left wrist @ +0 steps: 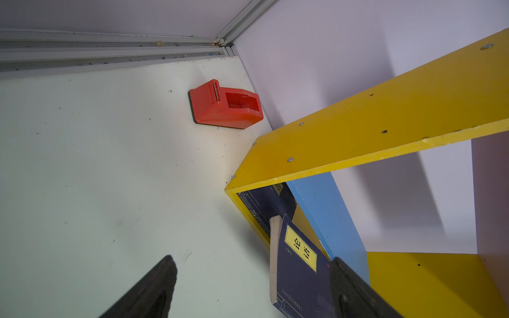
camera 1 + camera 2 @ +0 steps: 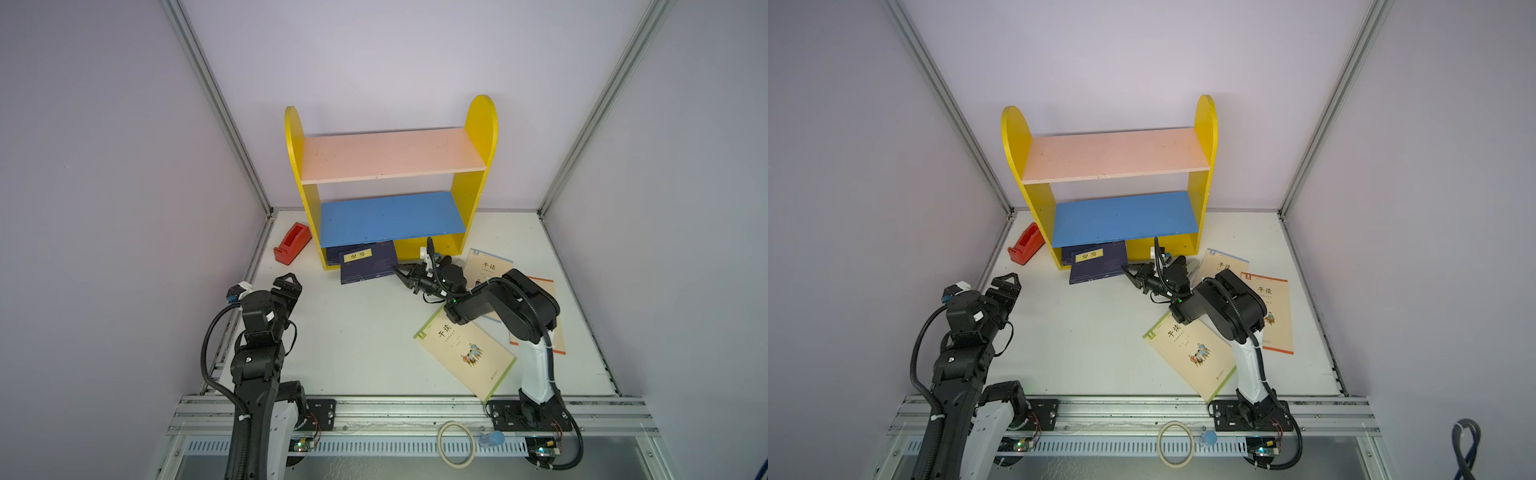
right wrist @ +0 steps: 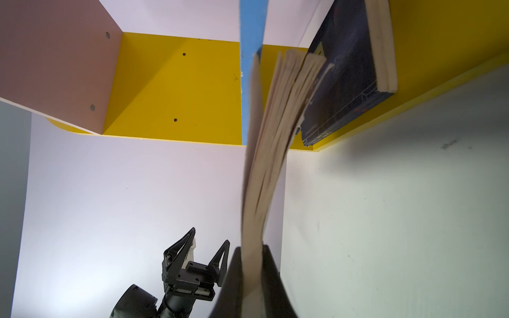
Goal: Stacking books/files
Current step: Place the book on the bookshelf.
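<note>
Right wrist view: my right gripper (image 3: 252, 254) is clamped tight on the page edge of a navy book (image 3: 275, 115), and the pages fan out from between my fingers (image 3: 231, 280). In both top views this navy book (image 2: 368, 264) juts out of the bottom compartment of the yellow shelf (image 2: 478, 137), under the blue board (image 2: 390, 218). Its yellow label faces up and its near corner is at my fingertips. It overlaps 1 more navy book (image 2: 332, 255) that lies flat inside the same compartment, further in.

My left gripper (image 2: 291, 284) has its jaws wide apart and holds nothing. It hangs over the white table (image 2: 353, 332) near the left edge, well apart from the books.

Lilac walls (image 2: 104, 166) in an aluminium frame (image 2: 216, 108) close in the table. A red tape dispenser (image 2: 292, 243) sits just left of the shelf.

3 cream books lie flat to the right of my right gripper. 1 (image 2: 490, 266) is by the shelf's right foot. 1 with an orange border (image 2: 1273, 307) is partly under my right arm. 1 (image 2: 465, 353) is near the front rail.
</note>
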Robot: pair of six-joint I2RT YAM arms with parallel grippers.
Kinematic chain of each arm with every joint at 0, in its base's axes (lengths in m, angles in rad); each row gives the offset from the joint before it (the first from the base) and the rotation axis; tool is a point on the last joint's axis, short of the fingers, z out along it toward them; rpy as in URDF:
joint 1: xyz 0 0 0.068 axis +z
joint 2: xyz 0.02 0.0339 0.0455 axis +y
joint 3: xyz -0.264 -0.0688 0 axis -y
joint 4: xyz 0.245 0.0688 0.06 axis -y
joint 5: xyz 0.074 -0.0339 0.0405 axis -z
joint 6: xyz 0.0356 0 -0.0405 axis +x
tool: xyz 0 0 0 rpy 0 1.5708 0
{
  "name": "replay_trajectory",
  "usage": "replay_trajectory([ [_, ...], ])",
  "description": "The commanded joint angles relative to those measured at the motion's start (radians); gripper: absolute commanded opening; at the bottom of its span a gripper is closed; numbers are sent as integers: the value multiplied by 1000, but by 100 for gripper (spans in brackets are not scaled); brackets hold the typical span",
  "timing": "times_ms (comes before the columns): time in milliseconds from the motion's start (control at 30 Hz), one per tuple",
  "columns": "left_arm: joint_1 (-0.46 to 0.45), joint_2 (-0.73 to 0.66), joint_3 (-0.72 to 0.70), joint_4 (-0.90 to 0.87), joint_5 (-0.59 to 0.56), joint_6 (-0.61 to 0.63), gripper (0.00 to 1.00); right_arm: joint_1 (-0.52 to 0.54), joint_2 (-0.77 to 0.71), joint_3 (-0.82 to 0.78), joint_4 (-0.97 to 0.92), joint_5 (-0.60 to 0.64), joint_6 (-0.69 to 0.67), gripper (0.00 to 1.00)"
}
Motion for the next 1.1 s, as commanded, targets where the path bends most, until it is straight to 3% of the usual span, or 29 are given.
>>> replay_trajectory([
  [0,1,-9,6,16,0,17,89,-6,44,51,65,7,6,0],
  [633,1,-17,2,16,-2,20,89,-19,191,387,-236,17,-82,0],
  [1067,1,-24,1,15,5,20,89,-12,202,321,-222,81,-97,0],
])
